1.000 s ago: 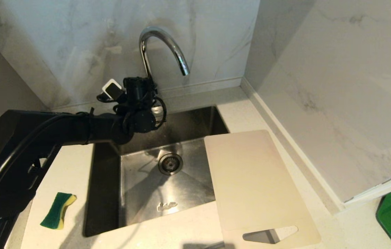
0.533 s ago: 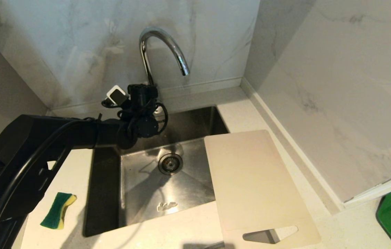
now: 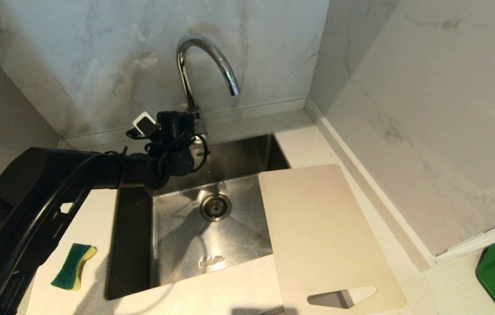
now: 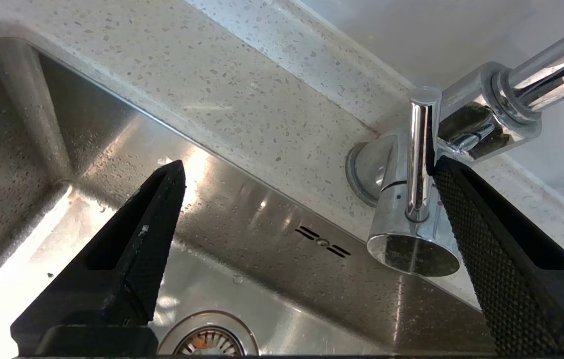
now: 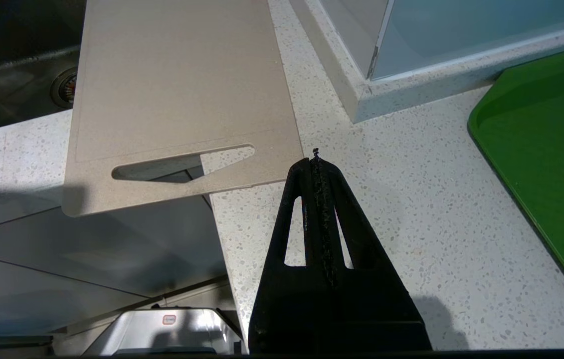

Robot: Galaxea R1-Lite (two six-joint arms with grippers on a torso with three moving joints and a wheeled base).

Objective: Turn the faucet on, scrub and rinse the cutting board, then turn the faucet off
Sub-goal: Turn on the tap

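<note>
Chrome faucet [image 4: 414, 199] base between wide-open left jaws, spout cut off, right jaws closed, empty

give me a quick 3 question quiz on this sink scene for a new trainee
1. True or false: water is running from the faucet.
2. Which gripper is at the faucet's side lever? A) left gripper B) right gripper
3. Fill in: the sponge lies on the counter to the ____ of the sink, as the head view shows it.

Key:
1. False; no stream shows at the spout.
2. A; it is open, one finger against the lever. The right gripper is shut, parked over the counter near the cutting board.
3. Left.
</note>
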